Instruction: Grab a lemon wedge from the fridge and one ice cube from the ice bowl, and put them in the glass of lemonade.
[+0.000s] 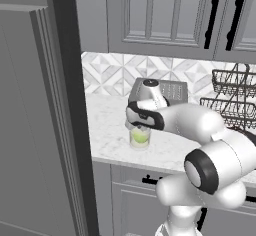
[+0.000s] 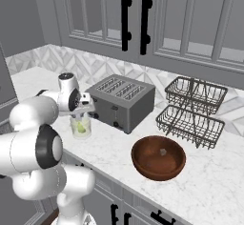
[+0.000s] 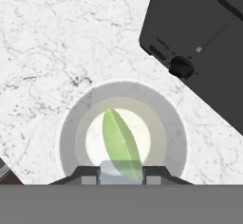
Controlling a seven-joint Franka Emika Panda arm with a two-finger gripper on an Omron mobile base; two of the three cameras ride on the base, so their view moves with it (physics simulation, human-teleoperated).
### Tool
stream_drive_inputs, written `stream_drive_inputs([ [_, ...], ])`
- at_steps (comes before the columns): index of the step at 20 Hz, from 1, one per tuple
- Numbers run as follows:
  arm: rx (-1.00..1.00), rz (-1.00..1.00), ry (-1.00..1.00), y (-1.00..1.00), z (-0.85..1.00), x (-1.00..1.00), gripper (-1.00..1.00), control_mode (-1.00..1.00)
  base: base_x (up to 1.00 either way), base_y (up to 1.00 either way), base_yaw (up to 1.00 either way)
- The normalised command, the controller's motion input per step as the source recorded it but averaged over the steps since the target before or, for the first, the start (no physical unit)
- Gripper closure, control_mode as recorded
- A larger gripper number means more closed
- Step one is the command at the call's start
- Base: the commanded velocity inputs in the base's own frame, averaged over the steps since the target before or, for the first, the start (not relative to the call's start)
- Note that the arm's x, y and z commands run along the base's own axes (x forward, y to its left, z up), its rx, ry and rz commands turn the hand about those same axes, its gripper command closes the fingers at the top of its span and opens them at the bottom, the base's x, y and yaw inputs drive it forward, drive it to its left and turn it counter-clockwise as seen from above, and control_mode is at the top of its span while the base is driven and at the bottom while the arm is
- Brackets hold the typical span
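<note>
Directly above the glass of lemonade [image 3: 121, 140], the gripper [image 3: 121, 173] hangs with its fingers drawn narrow around a small pale translucent cube [image 3: 118, 172], seemingly an ice cube. Below it, the lemon wedge [image 3: 119, 144] already lies inside the glass, green-yellow and pointed. The glass stands on the white marble counter [image 1: 107, 130], just beside the grey toaster [image 2: 125, 100]. Further right on the counter sit a brown bowl [image 2: 158, 158] and two wire baskets [image 2: 193, 112].
</note>
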Motion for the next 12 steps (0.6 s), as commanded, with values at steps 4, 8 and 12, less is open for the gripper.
stream_drive_inputs([
  [4, 0.0, 0.0, 0.0, 0.0, -0.1, 0.07, 1.0, -1.0, 0.0, 0.0, 0.0],
  [8, 0.0, 0.0, 0.0, 0.0, -0.15, 0.06, 1.0, -1.0, 0.0, 0.0, 0.0],
  [12, 0.0, 0.0, 0.0, 0.0, 0.0, 0.0, -1.0, -1.0, 0.0, 0.0, 0.0],
])
